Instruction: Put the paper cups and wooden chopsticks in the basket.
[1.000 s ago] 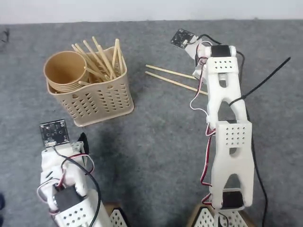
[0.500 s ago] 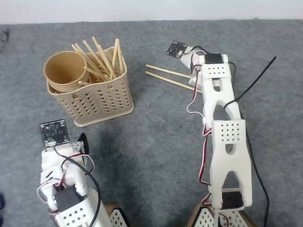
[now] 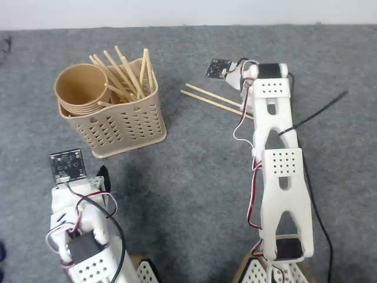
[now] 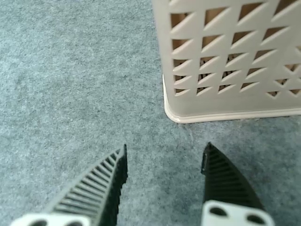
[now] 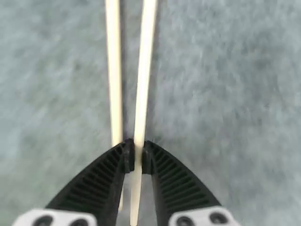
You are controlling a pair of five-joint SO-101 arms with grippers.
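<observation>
A beige basket [image 3: 126,127] stands at the back left, holding stacked paper cups [image 3: 81,87] and several wooden chopsticks [image 3: 125,72]. Two more chopsticks [image 3: 209,98] lie side by side on the carpet to its right. My right gripper [image 3: 244,99] is at their near end; in the right wrist view it [image 5: 135,157] is shut on one chopstick [image 5: 144,70], while the other chopstick [image 5: 113,70] runs along the outside of one finger. My left gripper [image 4: 164,172] hangs open over bare carpet just in front of the basket [image 4: 225,61].
Grey carpet [image 3: 194,177] covers the table. The right arm [image 3: 277,159] stretches from the front edge towards the back. A black cable [image 3: 318,112] trails off its right side. Open floor lies between the two arms.
The right arm's wrist has come down and turned a little, and the loose chopsticks have shifted slightly with it. The left arm has kept still.
</observation>
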